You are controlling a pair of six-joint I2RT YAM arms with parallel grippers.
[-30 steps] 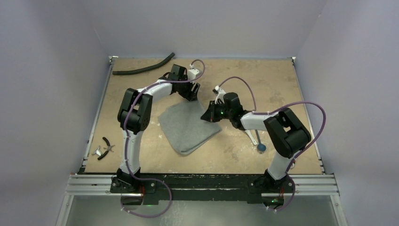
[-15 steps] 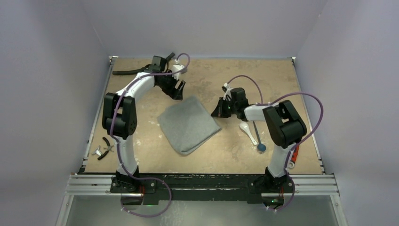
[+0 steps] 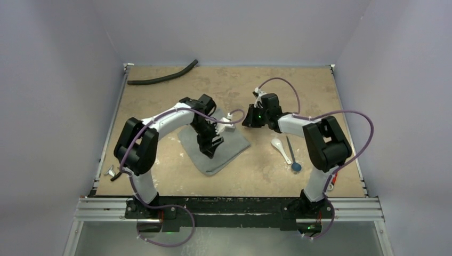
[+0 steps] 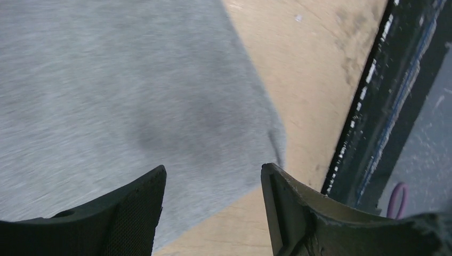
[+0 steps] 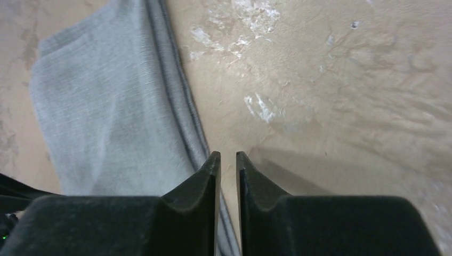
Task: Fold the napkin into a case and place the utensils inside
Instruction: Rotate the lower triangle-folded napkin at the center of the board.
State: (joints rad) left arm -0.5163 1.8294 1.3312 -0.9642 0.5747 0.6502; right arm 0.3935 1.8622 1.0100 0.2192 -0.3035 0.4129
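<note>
The grey napkin [image 3: 234, 143] lies folded flat mid-table, and in the right wrist view the napkin [image 5: 106, 106] shows layered edges along its right side. My left gripper [image 3: 210, 149] hovers over it, pointing at its near corner. In the left wrist view the left gripper [image 4: 213, 170] is open and empty above the napkin [image 4: 133, 80]. My right gripper [image 3: 249, 120] sits just off the cloth's far right edge. Seen from its own wrist, the right gripper [image 5: 227, 154] has its jaws nearly together with nothing in the slit. The white spoon [image 3: 279, 146] and the dark stick [image 3: 291, 153] with its blue end lie to the right.
A black curved hose [image 3: 162, 78] lies at the far left of the table. Small metal pliers [image 3: 111, 172] sit near the left edge, partly behind my left arm. A red-handled tool [image 3: 333, 181] peeks out by the right arm's base. The black front rail [image 4: 373, 106] runs close to the napkin's near corner.
My left arm has swung from the napkin's far corner to above the napkin. The right gripper has drawn back off the cloth's right edge.
</note>
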